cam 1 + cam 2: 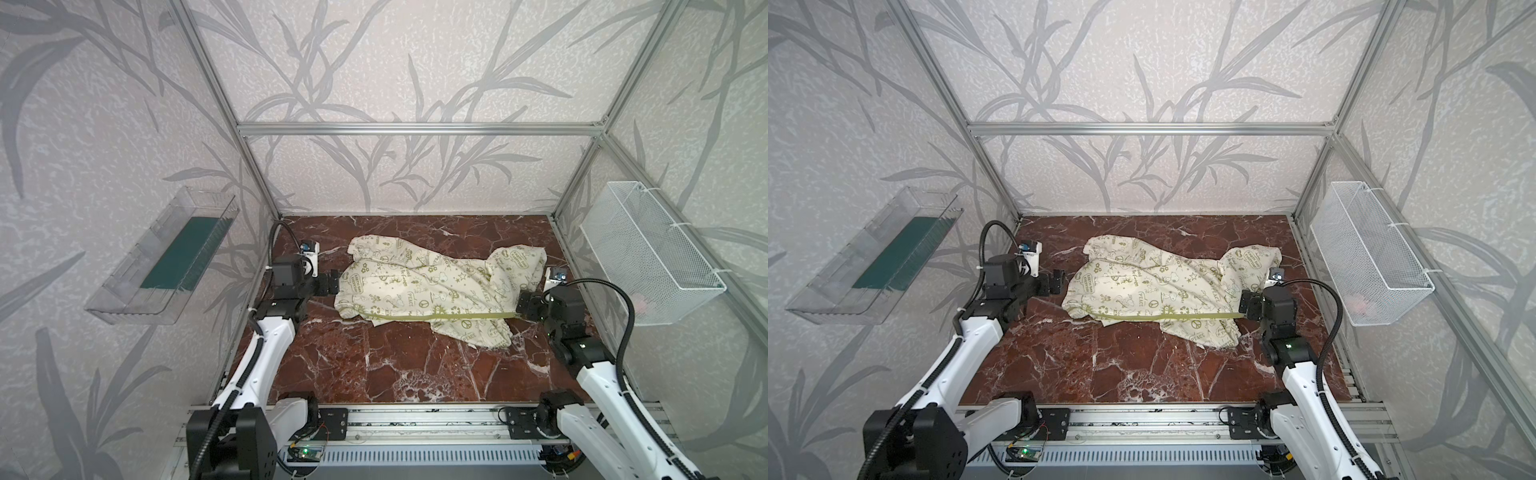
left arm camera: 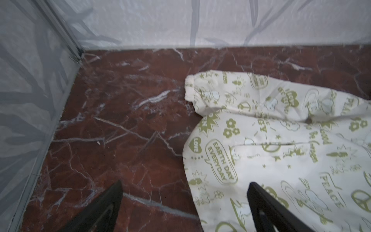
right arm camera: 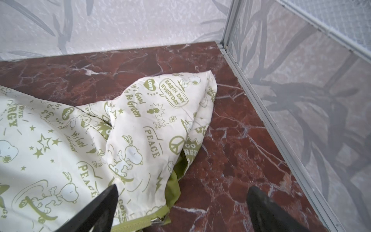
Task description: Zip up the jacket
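Presently: jacket [image 1: 432, 286], crumpled on counter [image 1: 374, 365]. Left fingers [image 2: 104, 206] apart, empty. Right fingers [image 3: 261, 211] apart, empty, by zipper [image 1: 440, 318] end.

The jacket [image 1: 432, 286] [image 1: 1163, 286], thin cream fabric printed with olive-green doodles and words like "PEACE" and "EARTH DAY EVERYDAY", lies rumpled and sideways across the far half of the tabletop [image 1: 374, 365]. Its olive-green zipper strip [image 1: 440, 318] [image 1: 1167, 318] runs as one straight line along the near edge, with a small metal pull [image 3: 158, 222] at its right end. Lime-green lining [image 3: 174, 180] peeks out there. A gathered sleeve cuff [image 2: 190, 88] points left.
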### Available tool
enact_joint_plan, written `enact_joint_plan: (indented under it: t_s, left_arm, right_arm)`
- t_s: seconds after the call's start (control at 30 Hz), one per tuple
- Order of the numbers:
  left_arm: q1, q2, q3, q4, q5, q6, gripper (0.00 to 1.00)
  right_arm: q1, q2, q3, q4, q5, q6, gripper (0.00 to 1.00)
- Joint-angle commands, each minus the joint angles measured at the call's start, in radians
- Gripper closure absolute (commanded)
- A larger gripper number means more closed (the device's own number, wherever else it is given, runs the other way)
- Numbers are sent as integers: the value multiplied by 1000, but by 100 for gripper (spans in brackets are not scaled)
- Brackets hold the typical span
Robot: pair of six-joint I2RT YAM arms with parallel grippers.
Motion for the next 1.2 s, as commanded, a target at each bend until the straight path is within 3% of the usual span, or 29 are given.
enact_joint_plan:
  t_s: [0.0,0.17,0.37,0.63,0.77,1.03,1.1,1.17]
  left_arm:
    - [5,-2,-118,354,-102,-41,1]
    - [4,41,-224,548,-117,-42,1]
    - [7,96,-265,623,-159,-38,1]
    - [8,209,-289,730,-180,-43,1]
    - [7,319,-312,862,-189,-70,1]
    - [9,522,-317,1061,-186,-58,1]
    - [9,496,-284,949,-201,-71,1]
    - [8,503,-280,954,-194,-60,1]
  right_arm:
    - [-2,29,-74,290,-25,-67,1]
    - [-3,177,-134,564,6,-132,1]
    - [-2,406,-139,811,-31,-178,1]
    - [-1,624,-155,1026,-115,-182,1]
    - [-1,710,-192,1166,-160,-194,1]
    - [-1,822,-115,1141,-186,-205,1]
    - [-1,812,-74,1041,-179,-199,1]
    - [-1,792,-42,954,-180,-197,1]
